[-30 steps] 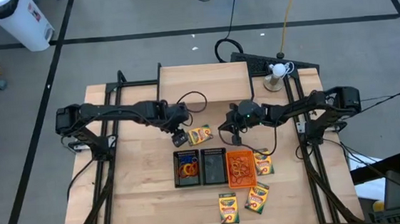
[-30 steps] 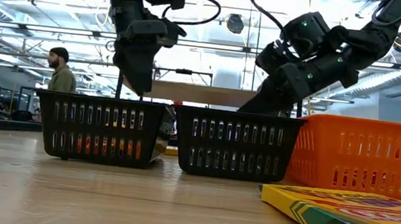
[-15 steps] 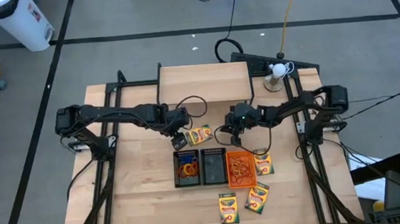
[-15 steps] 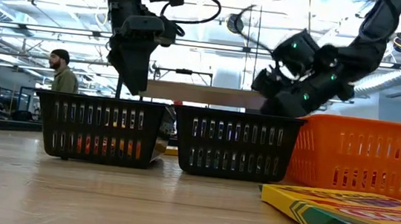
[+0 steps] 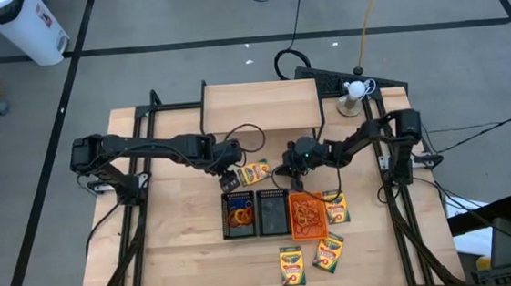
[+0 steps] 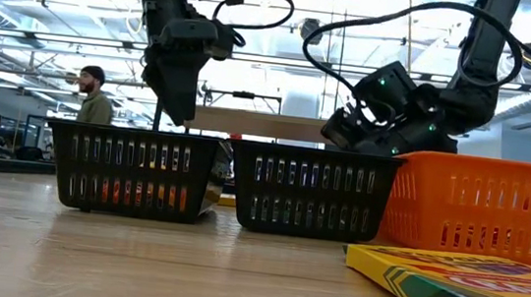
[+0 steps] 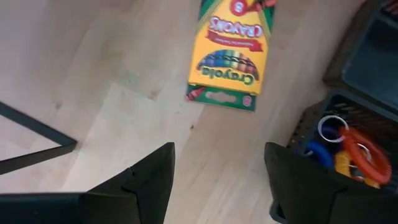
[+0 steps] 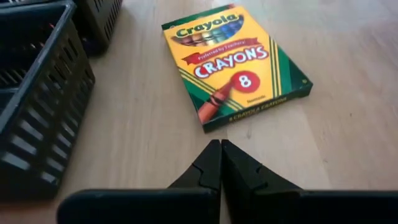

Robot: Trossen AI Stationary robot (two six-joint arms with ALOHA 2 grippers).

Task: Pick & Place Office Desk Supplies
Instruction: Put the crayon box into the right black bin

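On the wooden surface (image 5: 182,249), seen from above, three small trays stand in a row: a black tray (image 5: 238,215) with coloured key rings, a second black tray (image 5: 272,213), and an orange tray (image 5: 308,215). At twelve o'clock from the black trays lies a crayon box (image 5: 256,171). The left claw (image 5: 230,175) hangs just beside this box, at its nine o'clock, and the right claw (image 5: 291,165) is near it at three o'clock. Three more boxes lie around the orange tray.

In the low view, the left claw (image 6: 180,100) is above the first black tray (image 6: 133,170), and the right arm is low behind the second one.

In the left wrist view, the fingers (image 7: 149,177) stand wide apart and empty, with the crayon box (image 7: 229,59) ahead of them.

In the right wrist view, the fingers (image 8: 208,168) are pressed together, holding nothing, and point at the box (image 8: 233,59).

I judge that the step in hand is the approach to this box. Next, the left claw should come down over it, close on its sides, and carry it to a tray.
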